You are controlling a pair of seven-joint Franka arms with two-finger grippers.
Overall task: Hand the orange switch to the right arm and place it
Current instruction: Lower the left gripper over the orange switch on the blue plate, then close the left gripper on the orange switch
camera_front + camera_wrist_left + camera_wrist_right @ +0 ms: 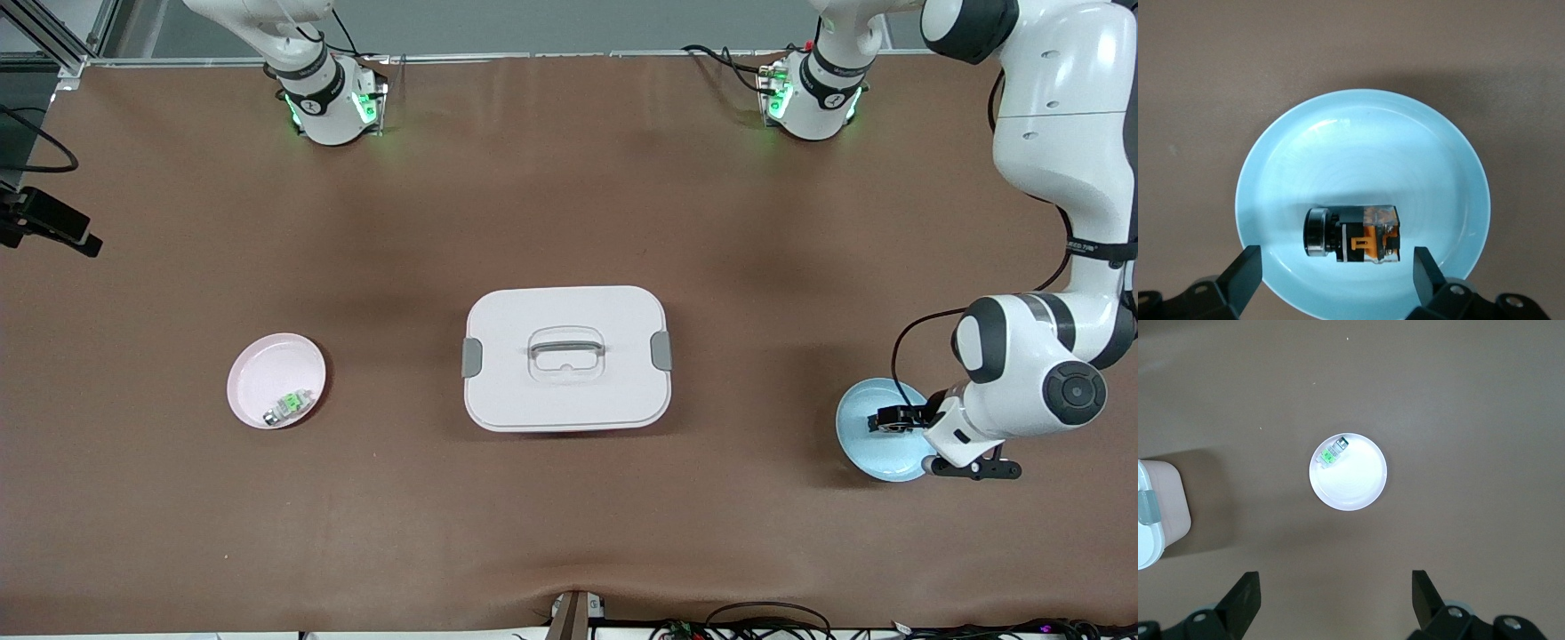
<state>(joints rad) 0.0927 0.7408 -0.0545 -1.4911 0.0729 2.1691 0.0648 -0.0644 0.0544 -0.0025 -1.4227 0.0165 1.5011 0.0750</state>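
Front view, going from the right arm's end of the desk (133,498): I see a pink plate (253,373) with a green-and-silver part (291,404), a white box (566,357) in the middle, then the blue plate (862,436). The orange switch (1353,233) lies on its side in the blue plate. My left tool (1333,277) is wide open, low over it. I should go down straight, one finger on each side, and squeeze softly. My right tool (1335,600) is open too, waiting high over the pink plate. The left arm hides part of the blue plate.

- Blue plate (1365,133): smooth, glossy glaze.
- Switch (1353,233): black and orange plastic, shiny metal ring.
- Table (569,178): matt brown covering.
- Box (566,358): smooth white plastic, satin sheen.
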